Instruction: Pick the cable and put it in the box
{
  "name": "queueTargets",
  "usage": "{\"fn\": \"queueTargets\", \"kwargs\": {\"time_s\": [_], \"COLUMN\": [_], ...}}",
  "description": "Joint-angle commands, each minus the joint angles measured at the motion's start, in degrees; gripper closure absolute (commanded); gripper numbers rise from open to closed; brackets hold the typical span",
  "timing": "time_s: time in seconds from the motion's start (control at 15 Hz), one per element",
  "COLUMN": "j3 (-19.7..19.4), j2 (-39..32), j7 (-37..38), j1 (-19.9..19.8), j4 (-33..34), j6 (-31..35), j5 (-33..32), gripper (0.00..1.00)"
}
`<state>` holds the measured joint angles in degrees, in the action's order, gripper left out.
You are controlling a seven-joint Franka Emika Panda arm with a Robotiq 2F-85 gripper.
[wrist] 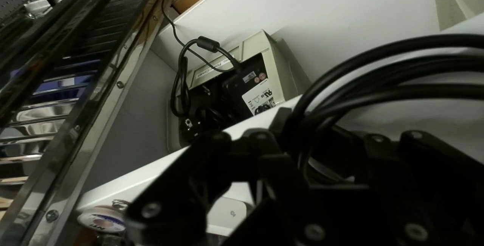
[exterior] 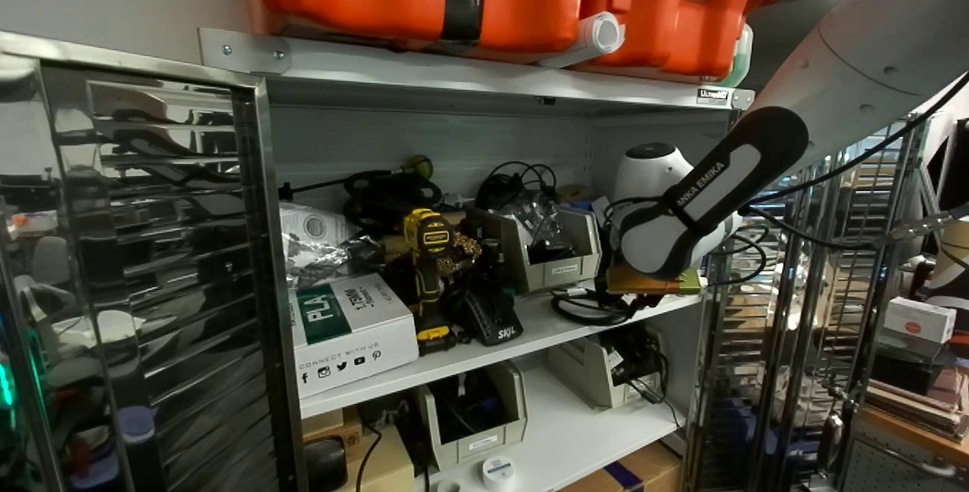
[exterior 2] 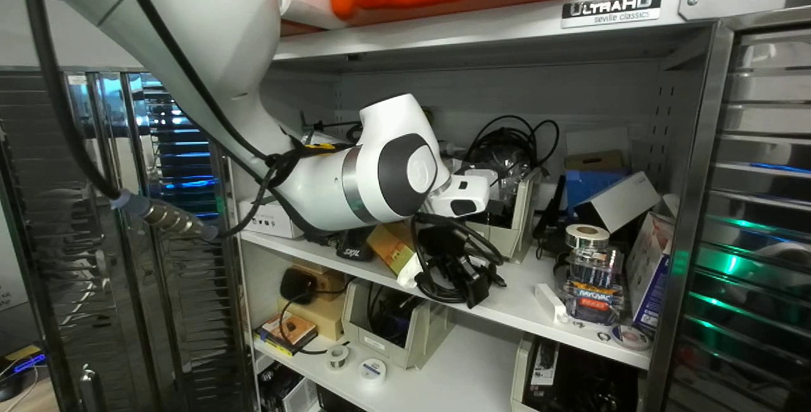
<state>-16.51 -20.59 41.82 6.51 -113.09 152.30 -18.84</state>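
We are seeing the cable (wrist: pixel 416 64) in front of the grey bin (exterior: pixel 541 276), not managing to tell whether the hand (wrist: pixel 315 136) at its loops is pinching or standing spread, and fearing loose strands snagging the bin during lifting.

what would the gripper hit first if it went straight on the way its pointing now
Most likely the loosely coiled black cable: it bunches right at the gripper in the wrist view. Whether the gripper is already pinching it can't be told, and depth beyond is unclear.
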Motion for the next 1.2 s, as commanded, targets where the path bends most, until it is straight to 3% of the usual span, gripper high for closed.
{"fn": "queueTargets", "kwargs": {"time_s": [0.0, 0.33, 0.53, 0.67, 0.73, 1.13], "j3": [0.15, -0.7, 0.14, 1.09, -1.57, -2.16], "j2": [3.35, 10.71, 15.7, 18.87, 20.04, 22.28], "j7": [0.01, 2.16, 7.04, 12.47, 15.43, 33.63], "j1": [1.15, 2.76, 1.6, -0.08, 2.18, 0.79], "j4": [-4.35, -12.7, -16.49, -18.12, -18.65, -17.52], "j6": [-0.35, 0.84, 2.16, 3.5, 4.17, 8.05], "j5": [-3.02, -13.77, -22.31, -29.4, -32.74, -48.7], "gripper": [0.96, 0.97, 0.97, 0.97, 0.97, 0.97]}}
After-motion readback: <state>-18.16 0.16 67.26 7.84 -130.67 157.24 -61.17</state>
